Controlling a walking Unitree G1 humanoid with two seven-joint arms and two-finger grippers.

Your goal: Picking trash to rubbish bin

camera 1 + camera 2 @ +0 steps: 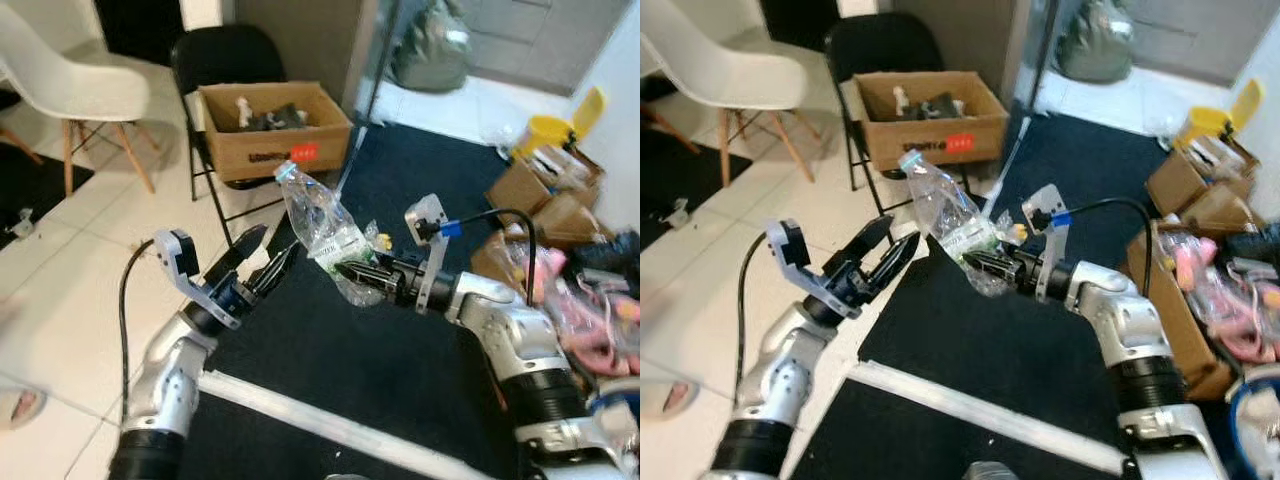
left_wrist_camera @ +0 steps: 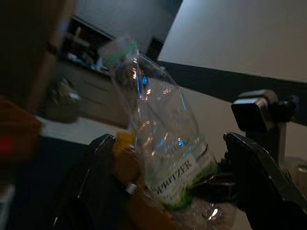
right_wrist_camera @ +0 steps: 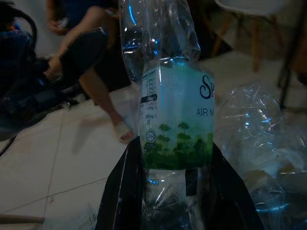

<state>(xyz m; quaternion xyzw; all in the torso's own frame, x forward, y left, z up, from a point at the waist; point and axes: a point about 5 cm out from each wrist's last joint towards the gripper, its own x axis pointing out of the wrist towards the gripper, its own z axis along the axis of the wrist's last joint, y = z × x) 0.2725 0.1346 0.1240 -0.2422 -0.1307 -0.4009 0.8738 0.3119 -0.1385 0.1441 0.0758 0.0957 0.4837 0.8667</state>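
Bottle: crushed clear plastic bottle (image 1: 322, 232) with a green label, up in the air over the dark mat (image 1: 400, 330), neck tilted up toward the cardboard box (image 1: 275, 125).
Right gripper: right gripper (image 1: 352, 272) clamped on the bottle's lower end, fingers pinching just under the label in the right wrist view.
Left gripper: left gripper (image 1: 268, 262) spread wide, holding nothing, parked just beside the bottle with its fingers pointed at it.
Bin: cardboard box on the black chair (image 1: 222, 55), past the mat's far edge, already with some junk inside; looks like the drop spot, but that's a guess.
Done so far: pickup sorted, bottle off the floor.
Still to do: carry to the box and let go; box well apart from the bottle right now.
More trash: crumpled plastic bag (image 3: 261, 143) showing behind the bottle in the right wrist view, already up in the right gripper with the bottle.
Also around: person's legs (image 3: 103, 91) on the tiled floor.
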